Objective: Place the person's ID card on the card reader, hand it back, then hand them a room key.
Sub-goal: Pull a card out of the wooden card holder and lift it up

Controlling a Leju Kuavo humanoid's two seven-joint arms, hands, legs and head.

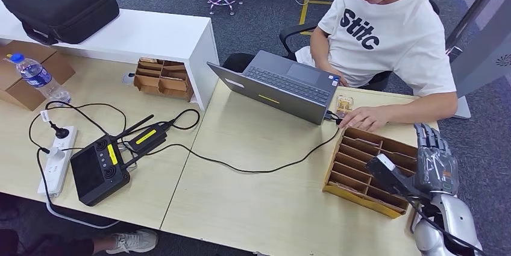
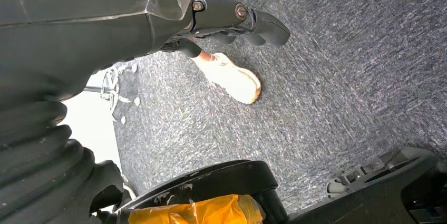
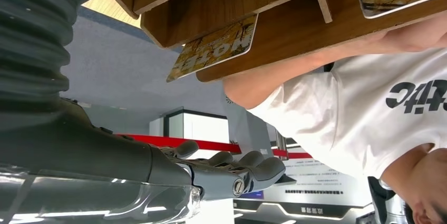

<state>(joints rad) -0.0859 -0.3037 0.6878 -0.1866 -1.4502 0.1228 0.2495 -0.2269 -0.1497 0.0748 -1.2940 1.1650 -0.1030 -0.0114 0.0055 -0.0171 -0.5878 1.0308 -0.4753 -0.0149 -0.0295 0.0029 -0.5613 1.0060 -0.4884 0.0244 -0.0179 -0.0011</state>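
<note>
Right hand raised, task barely begun

My right hand (image 1: 435,161) hovered empty, fingers apart, beside the wooden rack (image 1: 367,168) holding key cards (image 3: 213,48); the person's hand (image 1: 363,117) rested near a card (image 1: 344,105). Nothing looked handed over yet.

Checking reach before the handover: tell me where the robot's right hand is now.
In the head view the right hand is raised at the table's right edge, just right of the wooden divider tray, below the person's forearm.
</note>
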